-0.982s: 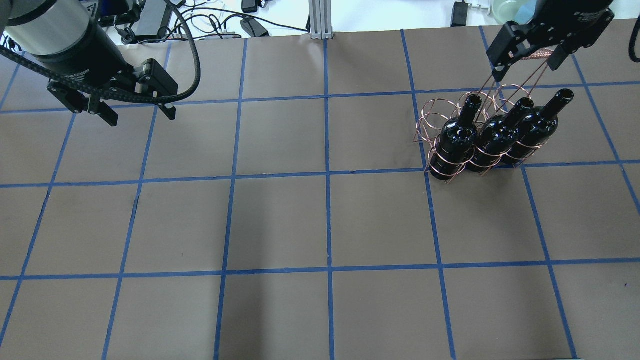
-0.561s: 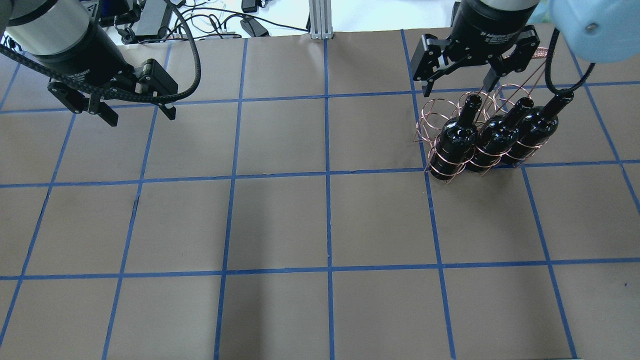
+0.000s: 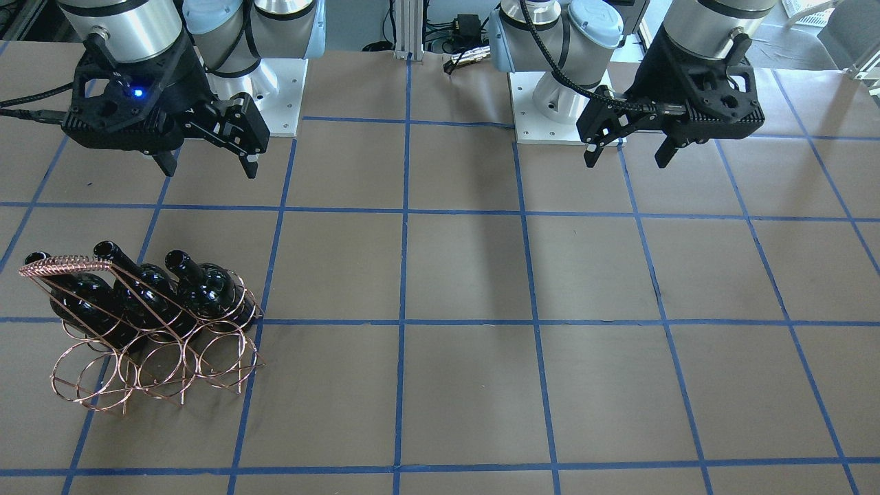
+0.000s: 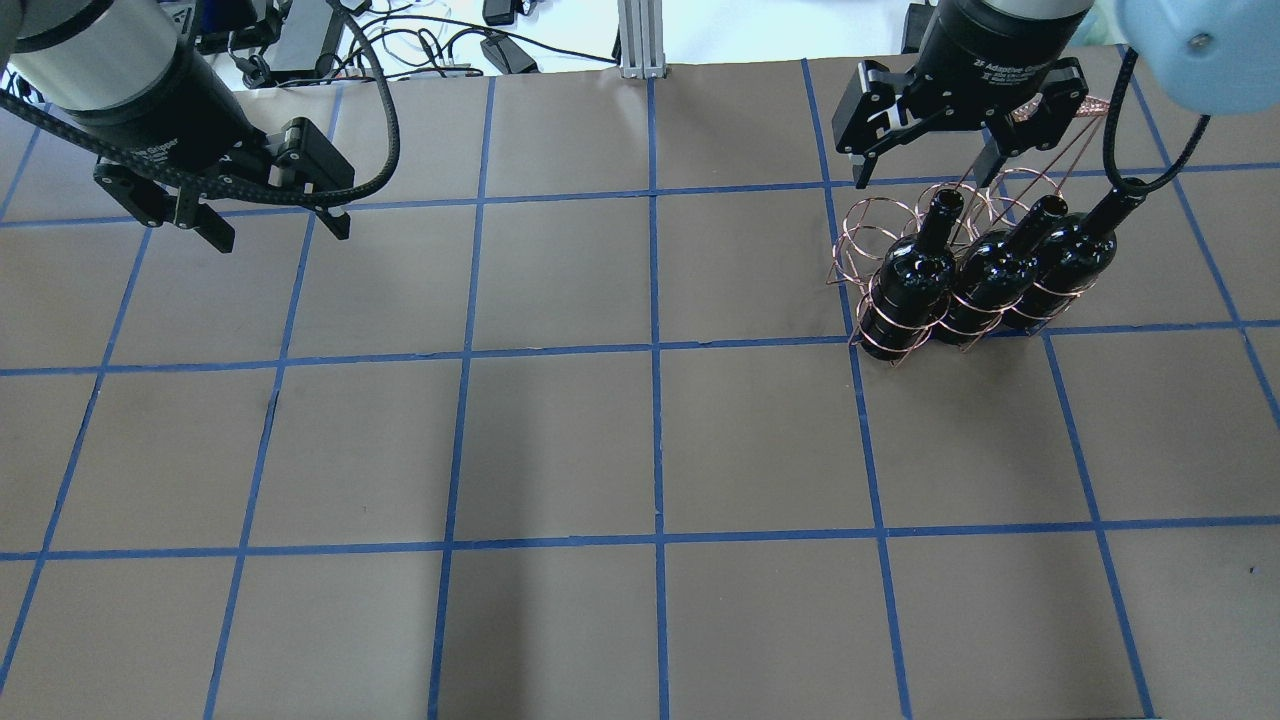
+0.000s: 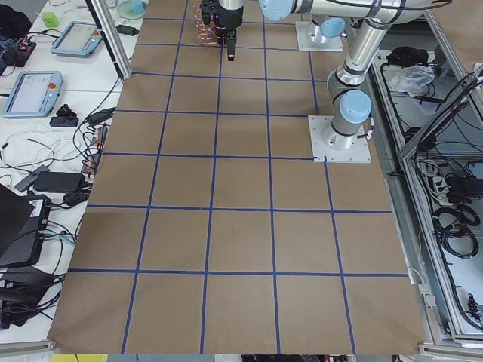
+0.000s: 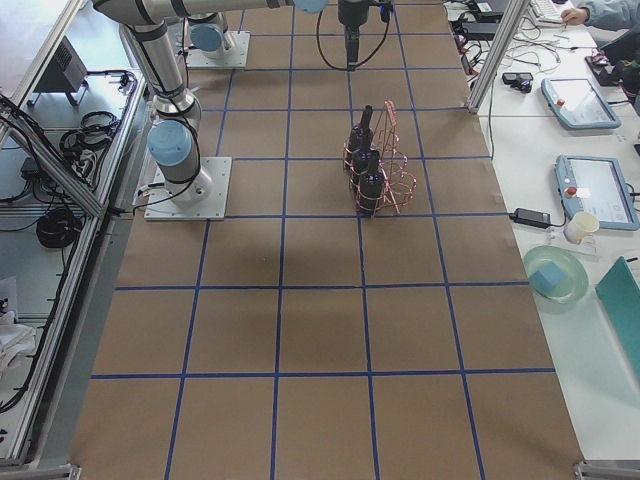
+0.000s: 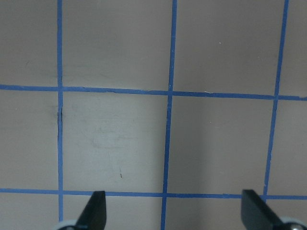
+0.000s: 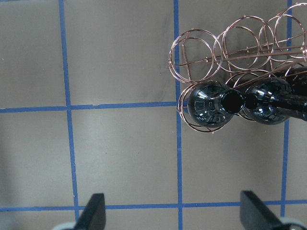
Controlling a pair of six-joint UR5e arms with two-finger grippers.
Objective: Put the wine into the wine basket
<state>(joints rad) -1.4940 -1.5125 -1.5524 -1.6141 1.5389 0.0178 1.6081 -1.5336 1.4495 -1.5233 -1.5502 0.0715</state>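
The copper wire wine basket (image 4: 868,232) stands on the brown table at the right, also in the right wrist view, but at the left in the front view (image 3: 158,361). Three black wine bottles (image 4: 918,272) (image 4: 992,268) (image 4: 1068,255) stand tilted in its row of rings nearer the robot; the other row is empty. My right gripper (image 4: 925,175) hangs open and empty high above the basket's far left part, and partly hides the coiled handle (image 3: 58,265). My left gripper (image 4: 280,232) is open and empty over the far left of the table.
Cables and power supplies (image 4: 300,40) lie beyond the table's far edge beside an aluminium post (image 4: 635,40). The arm bases (image 3: 275,103) (image 3: 557,103) stand on the robot's side. Blue tape lines grid the brown table cover (image 4: 560,440).
My right gripper has swung left from above the handle's right end to above the basket's left part, still open. The bottles, basket and left arm have not moved.
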